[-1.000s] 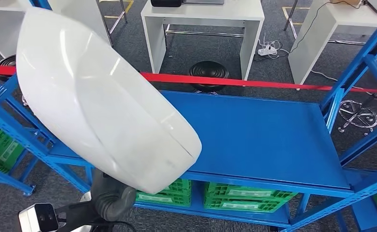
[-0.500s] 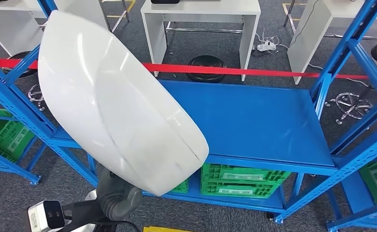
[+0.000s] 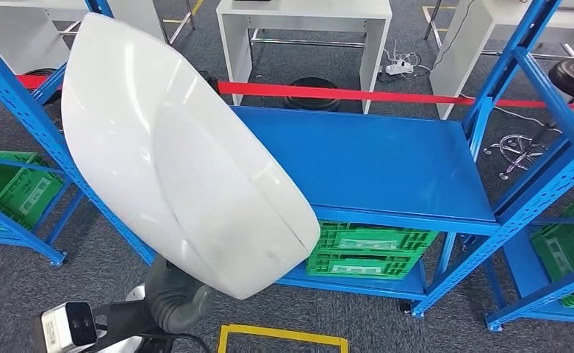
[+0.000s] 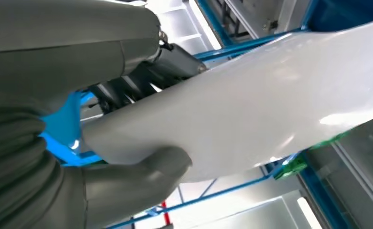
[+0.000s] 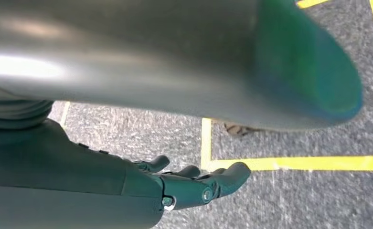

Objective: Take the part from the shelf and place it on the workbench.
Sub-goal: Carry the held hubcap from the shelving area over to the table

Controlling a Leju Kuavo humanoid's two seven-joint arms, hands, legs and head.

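- Large white curved part (image 3: 173, 147) held up in the air, tilted, its lower rounded end toward the near left corner of the blue shelf deck (image 3: 386, 165) and its upper end rising well above and to the left of that deck.
- Gripped at its lower edge by the left hand (image 4: 127, 138): thick grey thumb (image 4: 151, 169) pressed against one face of the part (image 4: 251, 109), darker fingers (image 4: 141, 78) clamped on the opposite face, so the edge sits pinched between them.
- Grey ribbed wrist cover (image 3: 173, 298) of the left arm visible just under the part's lower end, in front of the shelf deck's near edge.
- Part covering the left end of the shelf deck from the head camera; touching it or floating above it cannot be told.
- Right hand (image 5: 198, 183) hanging low over grey carpeted floor (image 5: 294, 200), well away from the shelf deck, fingers (image 5: 229, 174) slightly apart and gently curled, holding nothing.
- Yellow floor tape (image 5: 289, 163) just past those fingertips.
- Green crates (image 3: 368, 250) stowed on the lower level directly beneath the shelf deck.
- Red barrier tape (image 3: 386, 95) stretched along the far side of the shelf deck.
- White tables (image 3: 306, 29) beyond the deck, behind the red tape.
- More blue racking (image 3: 533, 184) with green crates to the right of the deck, and another blue frame to its left.
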